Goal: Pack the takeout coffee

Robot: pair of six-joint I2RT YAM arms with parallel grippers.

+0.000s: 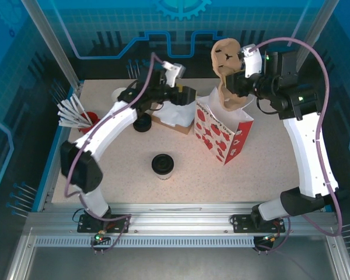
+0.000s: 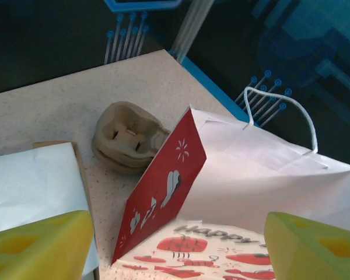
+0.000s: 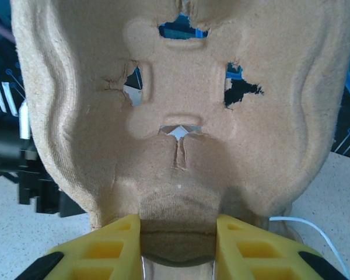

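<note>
Coffee: cup (image 1: 162,165) upright on the table (image 1: 268,169), black lid on, near the middle and toward the near edge. Well apart from the bag, neither gripper on it.
Bag: red-and-white paper bag (image 1: 224,131) standing, mouth up, right of centre. White handle seen in the left wrist view.
Right gripper (image 3: 178,248): above the bag's far side. Yellow fingers (image 3: 114,248) pinch the narrow middle of a tan pulp carrier (image 1: 226,64), held upright.
Carrier: lower end at the bag's mouth; cannot tell whether it is inside.
Left gripper (image 1: 189,96): just left of the bag, over white paper (image 1: 174,112). Fingers (image 2: 38,245) spread wide, gripping nothing.
Other: loose black lid (image 1: 143,123) left of the paper; red cup (image 1: 88,119) of white sticks at the left edge.
</note>
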